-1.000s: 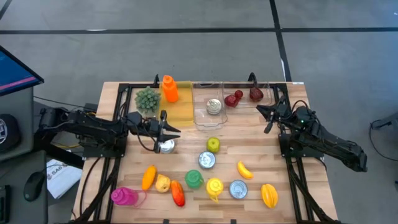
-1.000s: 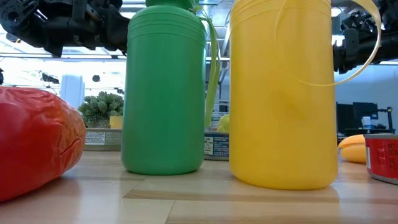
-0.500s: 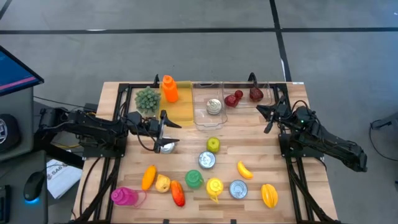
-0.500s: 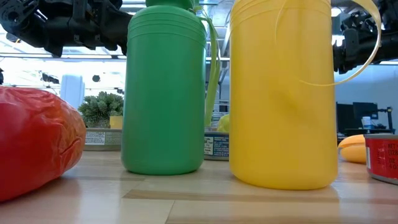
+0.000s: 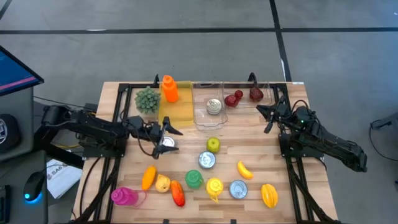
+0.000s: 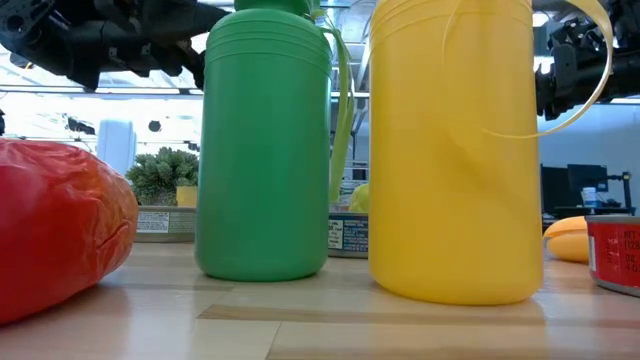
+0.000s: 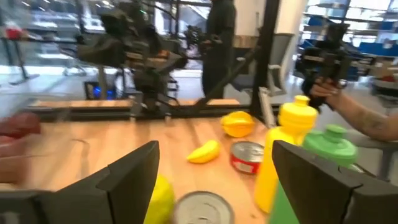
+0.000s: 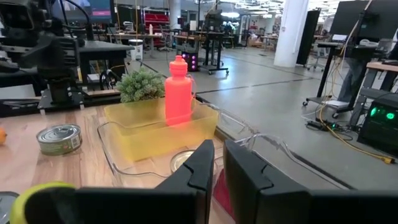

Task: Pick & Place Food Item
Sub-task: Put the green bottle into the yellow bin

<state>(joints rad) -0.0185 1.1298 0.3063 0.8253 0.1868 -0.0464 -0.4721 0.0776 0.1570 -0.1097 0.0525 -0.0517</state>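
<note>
My left gripper (image 5: 168, 137) is open and points level toward the table's right, high above a silver can (image 5: 166, 144) that stands on its base on the wood. Its two fingers (image 7: 130, 180) frame another can (image 7: 202, 208), a yellow-green apple (image 7: 158, 199), a banana (image 7: 205, 151) and two bottles farther off. None of these lies between the fingers. My right gripper (image 5: 267, 115) waits shut at the far right, its fingers (image 8: 214, 168) side by side, facing the bins.
At the far edge stand a yellow tray (image 5: 180, 112) with an orange bottle (image 5: 169, 88), a clear bin (image 5: 208, 115) holding a can, and a bin with red items (image 5: 233, 98). A green bottle (image 6: 265, 140), a yellow bottle (image 6: 455, 150), a red pepper (image 6: 60, 230) and fruit crowd the near side.
My left gripper has opened wide over the silver can, which stays standing on the table at about the same spot.
</note>
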